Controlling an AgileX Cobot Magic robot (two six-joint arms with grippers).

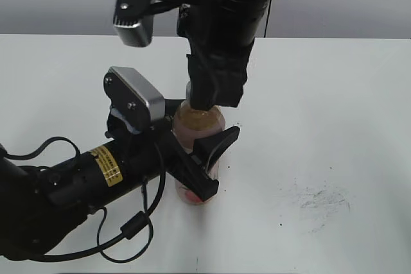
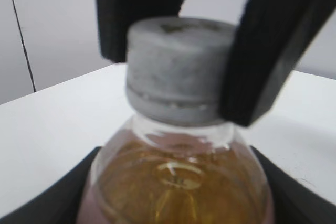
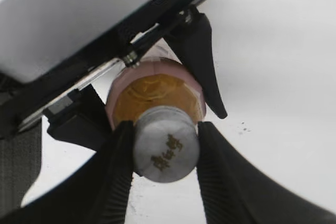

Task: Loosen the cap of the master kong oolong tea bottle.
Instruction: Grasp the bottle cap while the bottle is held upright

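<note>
Exterior view: the master kong oolong tea bottle [image 1: 199, 126] stands upright on the white worktop [image 1: 334, 126], near its middle. The left end effector [image 1: 207, 162] comes in low from the left and clamps the bottle's body between its black fingers, presumably to keep it from spinning. The right end effector [image 1: 215, 97] descends from above over the neck; the cap is hidden behind it here. Faint dark smudges [image 1: 321, 200] mark the worktop to the right, well apart from the bottle. Left wrist view: the cap [image 2: 178, 69], light grey and ribbed, sits on the neck above amber tea, with the right end effector's dark fingers [image 2: 273, 51] pressed on opposite sides of it; the left end effector's own finger edges flank the bottle shoulder at the lower corners. Right wrist view: looking down, the cap [image 3: 165, 150] with dark characters on top is pinched between the two fingers, both touching its rim, so the right end effector [image 3: 165, 153] is closed on the cap. Bottle shoulder [image 3: 155, 93] shows beneath, held by the left end effector [image 3: 157, 98]. Judgement: one arm braces, the other is set to twist; whether the cap has turned cannot be told.
</note>
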